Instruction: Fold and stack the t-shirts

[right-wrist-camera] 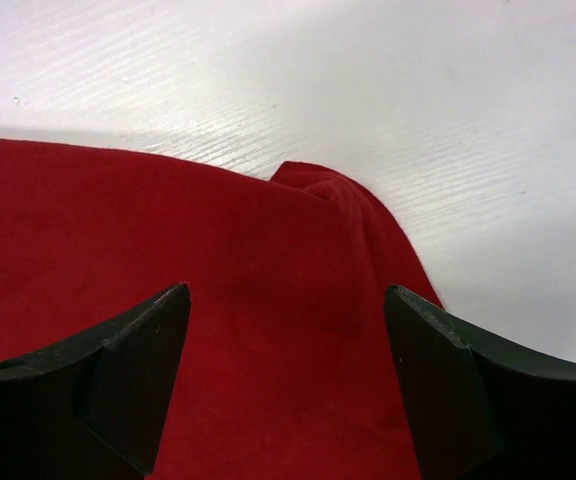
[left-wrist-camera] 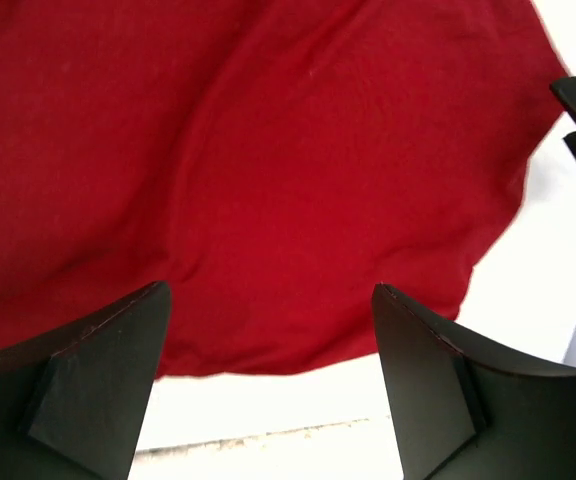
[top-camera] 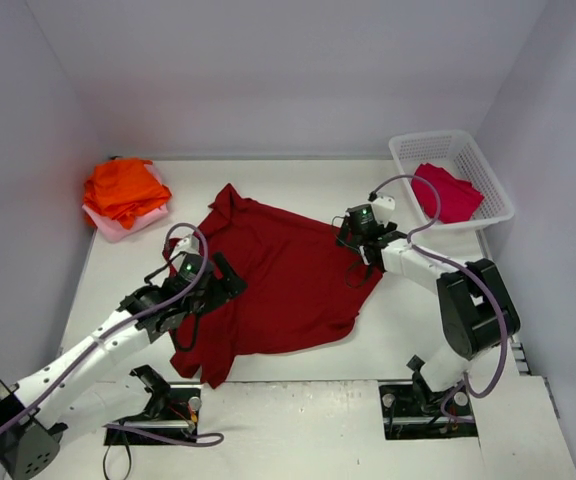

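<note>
- The tabletop point(top-camera: 298, 185) carries everything. We judge its smooth white surface a risk, because cloth dragged across it may slide and bunch rather than fold.
- The dark red shirt point(top-camera: 288, 280) lies rumpled and askew in the middle, between our two arms. If we fold it before it is spread flat, we would likely press the creases in and the stack would lean.
- The basket point(top-camera: 405, 165) at the far right holds a crimson shirt point(top-camera: 448, 192). A wide swing of the right arm could knock it.
- The orange shirts point(top-camera: 123, 190) sit on a pale pink shirt point(top-camera: 118, 228) at the far left, well apart from both arms.
- Our left jaws stand open and empty above the dark red shirt's left side, with cloth spreading beneath and ahead. Closing here might pinch two layers.
- Our right jaws stand open and empty over its right edge, with a small raised fold just ahead. They could catch only that fold.
</note>
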